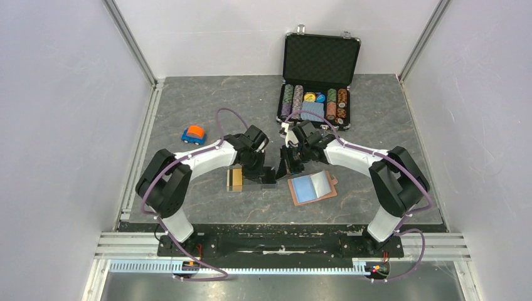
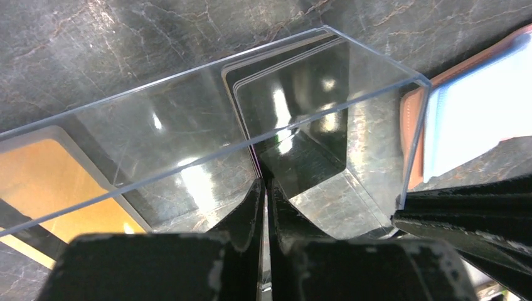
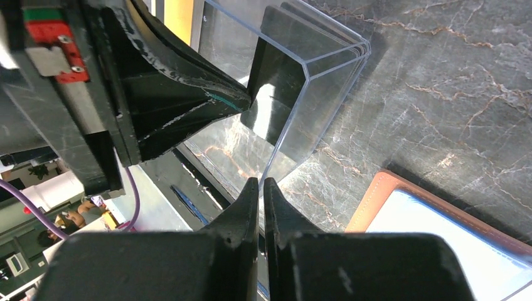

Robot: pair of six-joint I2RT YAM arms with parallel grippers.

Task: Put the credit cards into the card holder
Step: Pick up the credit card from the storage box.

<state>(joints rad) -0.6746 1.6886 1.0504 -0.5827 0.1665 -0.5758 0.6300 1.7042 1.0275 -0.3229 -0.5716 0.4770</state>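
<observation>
1. A dark grey tabletop (image 1: 389,135) with a stone-like pattern of pale and rust veins is filling the floor of a booth. Plain white walls (image 1: 63,94) are closing it in on three sides.
2. At the back, a black poker-chip case (image 1: 321,58) is standing open. Its lid is lined with ridged foam, and rows of striped round chips (image 1: 293,99) are sitting in its tray.
3. A small blue and orange toy car (image 1: 194,134) is sitting to the left, well apart from everything else.
4. A long clear plastic box (image 2: 188,135) with thin, glossy, hard walls is lying near the middle of the table, between the two arms.
5. Black credit cards (image 2: 288,94), flat rectangles with rounded corners, are stacked inside the right part of the box. A gold credit card (image 2: 56,182) is showing through the clear wall at the left end.
6. The left gripper (image 2: 265,185) is pinching the edge of a black card inside the box, its black fingers pressed almost together.
7. The right gripper (image 3: 260,185) is likewise nipping an end wall of the box, its fingers nearly meeting.
8. The card holder (image 1: 312,187) is lying open flat just right of the box. It has a tan-brown stitched leather border around blue pages under clear sleeves, and neither gripper is touching it.
</observation>
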